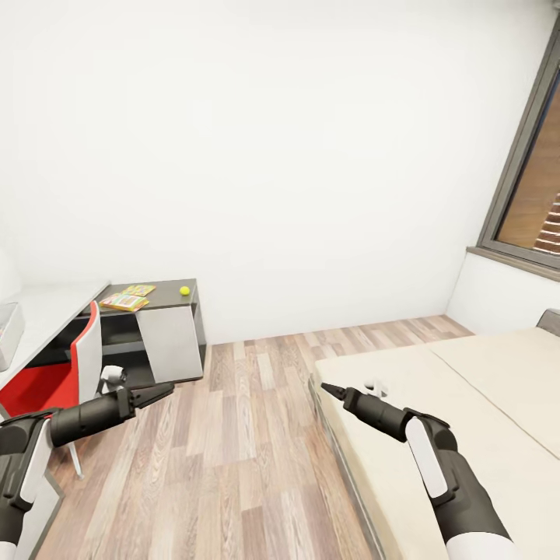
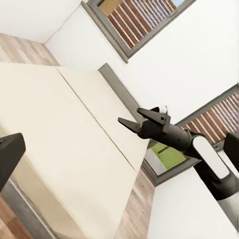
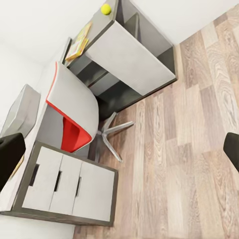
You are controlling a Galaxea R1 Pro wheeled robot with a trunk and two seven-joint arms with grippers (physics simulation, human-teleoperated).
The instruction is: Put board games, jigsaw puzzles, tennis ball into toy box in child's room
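On the low dark cabinet end of the table (image 1: 167,298) lies the yellow-green tennis ball (image 1: 184,290) (image 3: 105,8). Beside it are two flat colourful pieces (image 1: 124,300) (image 3: 78,42), too small to tell jigsaw puzzles from a board game. The light-grey toy box (image 1: 6,334) (image 3: 20,112) stands on the pale desk top at the far left. To the right is the cream bed (image 1: 467,404) (image 2: 59,124); the part in view is bare, and no board games are left on it. My left gripper (image 1: 167,388) and right gripper (image 1: 325,386) (image 2: 128,115) hover open and hold nothing, the left above the wood floor and the right above the edge of the bed.
A red-and-white swivel chair (image 1: 47,381) (image 3: 74,114) stands at the desk, close to my left arm. A grey drawer unit (image 3: 64,186) sits under the desk's near end. Wood floor (image 1: 241,435) runs between desk and bed. A window (image 1: 537,187) is at the right.
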